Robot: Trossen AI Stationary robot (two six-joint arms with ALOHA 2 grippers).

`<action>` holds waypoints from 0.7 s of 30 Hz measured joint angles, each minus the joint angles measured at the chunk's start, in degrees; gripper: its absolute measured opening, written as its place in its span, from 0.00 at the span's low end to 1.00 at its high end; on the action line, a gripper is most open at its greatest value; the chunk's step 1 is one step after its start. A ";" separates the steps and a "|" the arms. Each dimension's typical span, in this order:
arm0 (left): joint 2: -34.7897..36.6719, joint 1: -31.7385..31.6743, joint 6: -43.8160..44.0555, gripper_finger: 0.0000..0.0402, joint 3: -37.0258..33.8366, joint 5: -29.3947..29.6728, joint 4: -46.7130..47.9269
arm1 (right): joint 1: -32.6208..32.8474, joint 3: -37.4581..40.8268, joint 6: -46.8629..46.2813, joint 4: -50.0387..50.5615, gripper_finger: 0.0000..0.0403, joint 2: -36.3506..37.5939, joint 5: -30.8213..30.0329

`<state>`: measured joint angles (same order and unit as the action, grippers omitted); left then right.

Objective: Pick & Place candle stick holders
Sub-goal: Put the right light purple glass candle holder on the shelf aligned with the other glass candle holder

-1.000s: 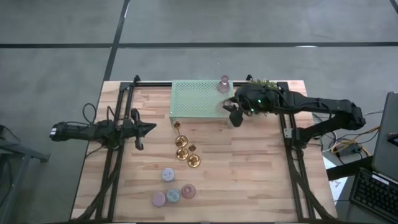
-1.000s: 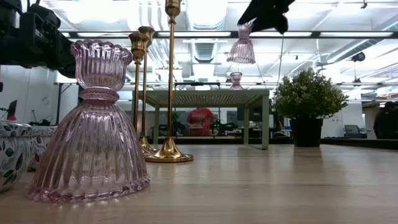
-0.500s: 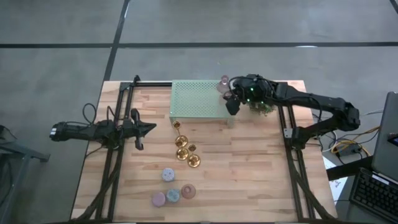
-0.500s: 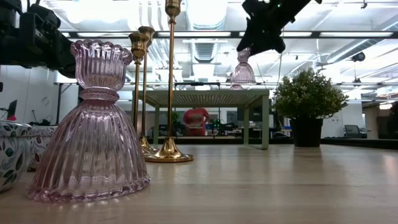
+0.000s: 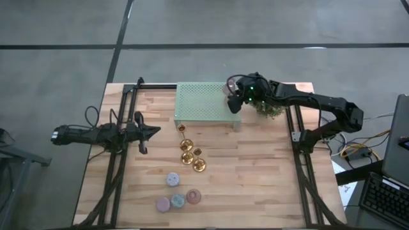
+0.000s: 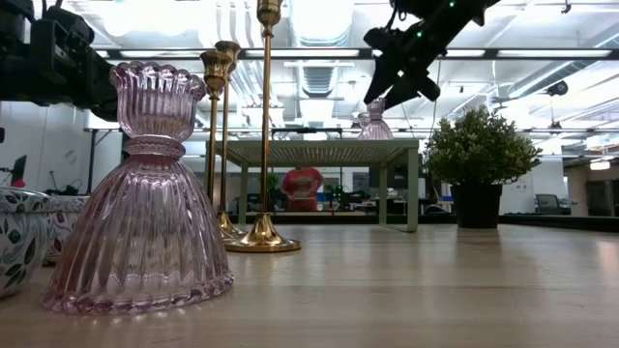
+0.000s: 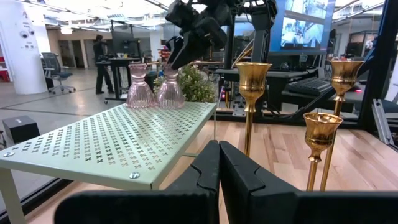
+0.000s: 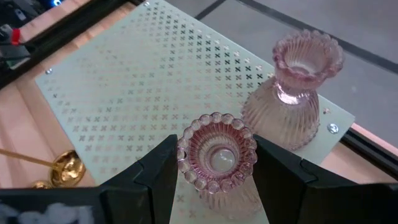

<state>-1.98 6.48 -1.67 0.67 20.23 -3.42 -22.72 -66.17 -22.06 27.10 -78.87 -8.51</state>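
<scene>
Candle stick holders are the work items; the one in hand is a pink ribbed glass holder (image 8: 217,163), gripped between the fingers of the right gripper (image 8: 217,180) at the stand's far right corner. Over the last second this holder has come down from well above the mint-green perforated stand (image 5: 203,102) to its top surface, just beside a second pink glass holder (image 8: 292,93) that already stands there. In the left wrist view the two glass holders appear side by side on the stand, with the right gripper above them.

Gripper state: the right jaws stand partly apart, closed on the holder's neck; no release has occurred. The left gripper (image 7: 219,171) is fully closed, holds nothing, and waits at the left side of the table (image 5: 255,179).

Implication: the carry is judged complete, and only release and withdrawal remain for this item. The gap to the neighbouring holder is small, so the jaws risk knocking it when they open.

Remaining stock on the table: gold holders (image 5: 188,153) in front of the stand, pastel round holders (image 5: 176,195) and another pink glass holder (image 6: 145,193) nearer the front edge.
</scene>
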 joint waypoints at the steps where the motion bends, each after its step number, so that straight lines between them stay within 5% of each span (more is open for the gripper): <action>1: 0.00 -0.02 0.00 0.02 0.02 0.00 0.00 | 0.00 0.00 0.02 -0.25 0.44 -0.16 0.00; 21: 0.00 -0.01 0.00 0.02 0.00 0.00 0.00 | -1.70 0.00 -0.02 -2.19 0.44 -1.07 0.00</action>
<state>-1.98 6.47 -1.67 0.67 20.23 -3.42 -24.43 -66.17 -22.09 24.92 -79.94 -8.51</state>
